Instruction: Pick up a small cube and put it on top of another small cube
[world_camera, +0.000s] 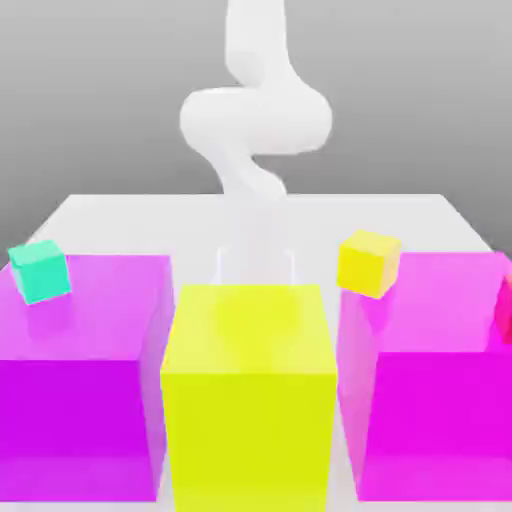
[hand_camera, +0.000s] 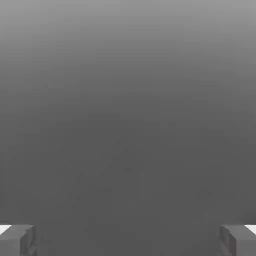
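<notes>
In the exterior view, a small teal cube (world_camera: 40, 271) sits tilted at the far left, at the top back corner of a large magenta block (world_camera: 80, 400). A small yellow cube (world_camera: 368, 263) sits tilted at the top back corner of the magenta block (world_camera: 440, 400) on the right. My gripper (world_camera: 257, 265) is out of this view, apart from both small cubes. In the hand view the gripper (hand_camera: 128, 241) is open, its grey fingertips (hand_camera: 17, 240) far apart with nothing between them and only a grey surface ahead.
The white arm (world_camera: 255, 120) rises at the back over the white table (world_camera: 250, 215). Three large see-through blocks line the front. A red sliver (world_camera: 505, 310) shows at the exterior view's right edge.
</notes>
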